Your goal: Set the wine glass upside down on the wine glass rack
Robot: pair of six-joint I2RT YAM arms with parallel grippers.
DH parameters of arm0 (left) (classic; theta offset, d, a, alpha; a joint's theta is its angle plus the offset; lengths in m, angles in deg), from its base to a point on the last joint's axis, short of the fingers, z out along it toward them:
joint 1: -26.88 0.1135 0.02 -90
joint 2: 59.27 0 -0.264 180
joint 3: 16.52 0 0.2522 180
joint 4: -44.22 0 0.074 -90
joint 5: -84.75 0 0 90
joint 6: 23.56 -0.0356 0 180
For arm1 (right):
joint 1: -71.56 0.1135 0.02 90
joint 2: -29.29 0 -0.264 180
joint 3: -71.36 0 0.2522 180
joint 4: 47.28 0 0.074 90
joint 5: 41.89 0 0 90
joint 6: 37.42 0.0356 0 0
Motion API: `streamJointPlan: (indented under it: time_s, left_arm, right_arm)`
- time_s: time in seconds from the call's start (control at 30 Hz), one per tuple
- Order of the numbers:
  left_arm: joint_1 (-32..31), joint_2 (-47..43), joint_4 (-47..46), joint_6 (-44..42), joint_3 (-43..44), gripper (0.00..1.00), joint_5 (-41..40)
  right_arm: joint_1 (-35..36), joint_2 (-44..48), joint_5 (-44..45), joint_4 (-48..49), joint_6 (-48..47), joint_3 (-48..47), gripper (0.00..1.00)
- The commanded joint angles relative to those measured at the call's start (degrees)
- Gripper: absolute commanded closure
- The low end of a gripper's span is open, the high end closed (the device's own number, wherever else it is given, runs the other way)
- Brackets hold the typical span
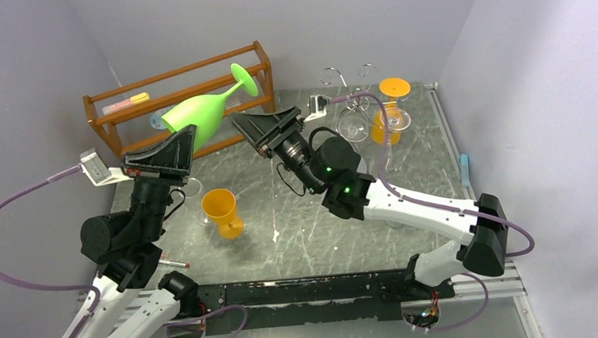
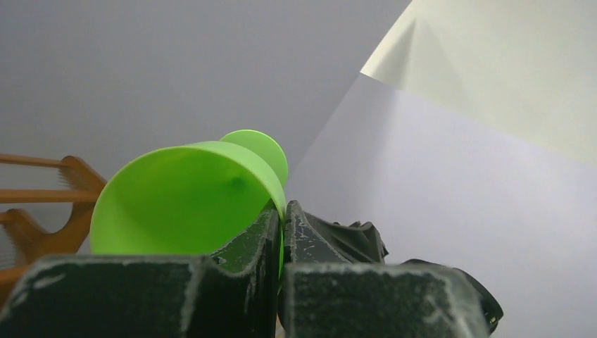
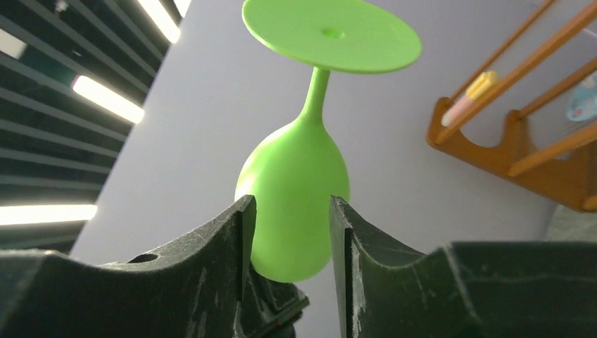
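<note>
A lime-green wine glass [image 1: 198,112] is held in the air in front of the wooden shelf, tilted, with its foot up and to the right. My left gripper [image 1: 184,141] is shut on its rim, and the left wrist view shows the thin rim pinched between the fingers [image 2: 284,211] with the bowl [image 2: 183,204] to the left. My right gripper [image 1: 245,127] is open just right of the bowl, not touching it. In the right wrist view [image 3: 288,211] the bowl [image 3: 296,169] shows beyond the gap. The chrome wire rack [image 1: 353,78] stands at the back right.
An orange glass [image 1: 390,105] and clear glasses [image 1: 352,125] hang upside down on the rack. Another orange glass [image 1: 222,213] stands on the table between the arms. An orange-brown wooden shelf [image 1: 112,118] stands at the back left. Grey walls close in three sides.
</note>
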Motion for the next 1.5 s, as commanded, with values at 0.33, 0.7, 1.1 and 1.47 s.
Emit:
streamJointPlan:
  time_s: [0.33, 0.7, 1.1, 1.47]
  left_arm:
    - [0.23, 0.75, -5.39, 2.16, -0.72, 0.95, 5.07]
    - [0.28, 0.34, -5.85, 2.67, -1.23, 0.95, 6.18]
    - [0.3, -0.6, -5.37, 0.85, -1.91, 0.95, 3.95]
    - [0.28, -1.03, -5.45, -0.49, -1.91, 0.95, 2.4]
  right_arm:
    - [0.53, -3.52, 8.81, 5.76, 1.27, -6.06, 0.52]
    - [0.53, -6.94, 10.77, 2.02, -1.87, -11.47, 0.49]
    - [0.53, -5.86, 12.03, -3.18, 0.81, -10.17, 0.51]
    - [0.57, -4.99, 13.53, -6.09, 1.58, -9.84, 0.44]
